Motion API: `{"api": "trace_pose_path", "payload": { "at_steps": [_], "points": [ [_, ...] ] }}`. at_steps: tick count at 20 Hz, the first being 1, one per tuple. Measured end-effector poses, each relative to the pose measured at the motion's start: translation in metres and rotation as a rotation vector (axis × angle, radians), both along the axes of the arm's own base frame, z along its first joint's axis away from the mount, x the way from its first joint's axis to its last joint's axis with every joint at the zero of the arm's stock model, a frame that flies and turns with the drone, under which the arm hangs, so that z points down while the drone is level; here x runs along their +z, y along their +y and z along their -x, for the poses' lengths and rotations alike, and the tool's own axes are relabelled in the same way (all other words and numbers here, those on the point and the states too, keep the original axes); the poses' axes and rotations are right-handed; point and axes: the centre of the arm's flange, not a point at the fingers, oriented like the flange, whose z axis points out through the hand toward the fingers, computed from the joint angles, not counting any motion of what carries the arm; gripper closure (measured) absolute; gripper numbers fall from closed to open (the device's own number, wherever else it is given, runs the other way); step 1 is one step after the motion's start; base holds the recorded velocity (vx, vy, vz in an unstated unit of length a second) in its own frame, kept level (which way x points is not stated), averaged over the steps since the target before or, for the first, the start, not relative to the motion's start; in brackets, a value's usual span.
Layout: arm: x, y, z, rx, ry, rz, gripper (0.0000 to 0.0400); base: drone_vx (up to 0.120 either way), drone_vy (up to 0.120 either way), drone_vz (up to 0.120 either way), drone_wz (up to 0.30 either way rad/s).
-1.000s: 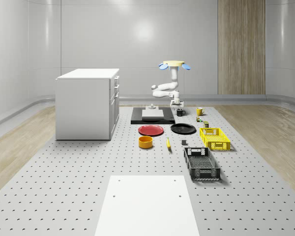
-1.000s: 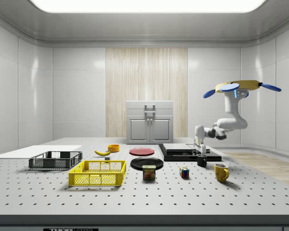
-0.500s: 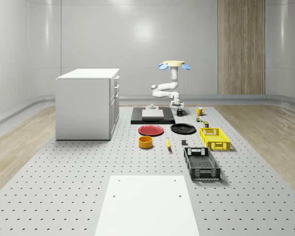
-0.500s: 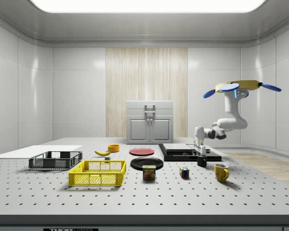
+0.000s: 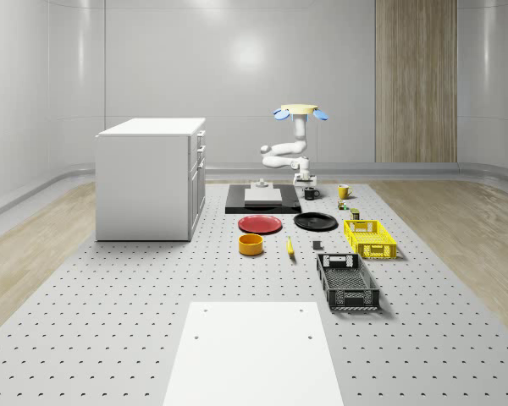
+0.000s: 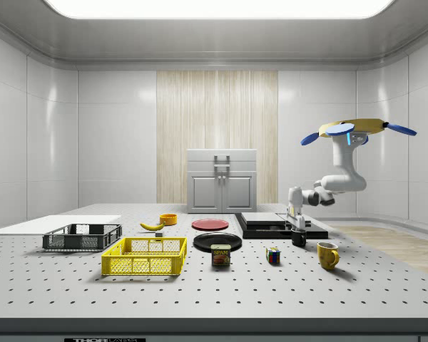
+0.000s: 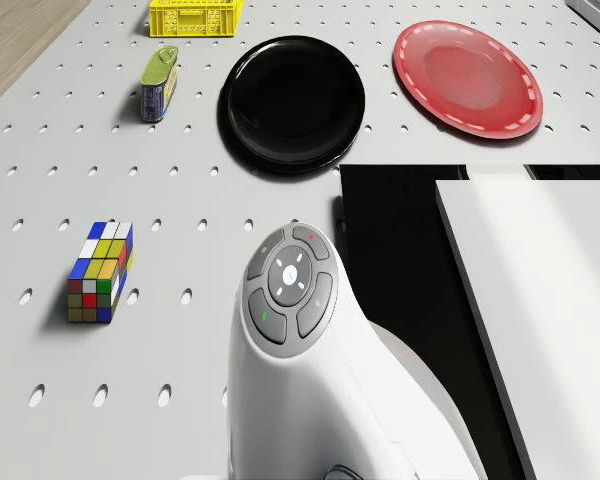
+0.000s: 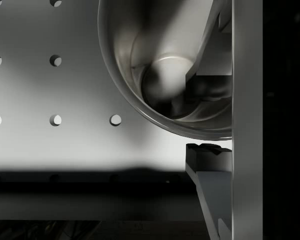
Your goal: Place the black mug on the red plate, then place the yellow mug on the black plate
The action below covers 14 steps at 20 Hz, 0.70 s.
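Now | hand (image 6: 298,229) straddles black mug (image 6: 299,239) rim | fingers unclenched, not gripping

The drone (image 6: 362,128) hovers, arm (image 6: 337,182) folded down (jaws straddling, not closed).

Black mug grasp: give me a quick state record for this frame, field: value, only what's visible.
drone: hovering above the far end of the table, near the black slab
end effector: down at the black mug, one finger inside the rim, the other outside the wall
black mug: upright on the table beside the slab, not on a plate
yellow mug: on the table, untouched
red plate: bare
black plate: bare
grip closure: cannot tell
task progress: first step not yet done
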Motion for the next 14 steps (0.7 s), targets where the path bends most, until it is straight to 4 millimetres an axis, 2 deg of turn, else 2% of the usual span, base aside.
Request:
{"api": "trace_pose_path", "payload": {
  "at_steps": [3,10,11,14],
  "points": [
    [-0.008,0.000,0.000,0.000,0.000,0.000,0.0286,0.000,0.000,0.027,0.000],
    [-0.025,0.000,0.000,0.000,0.000,0.000,0.0289,0.000,0.000,0.120,0.000],
    [-0.026,0.000,0.000,0.000,0.000,0.000,0.0289,0.080,0.000,0.120,0.000],
    [-0.028,0.000,0.000,0.000,0.000,0.000,0.0290,0.120,-0.120,0.120,0.000]
  ]
}}
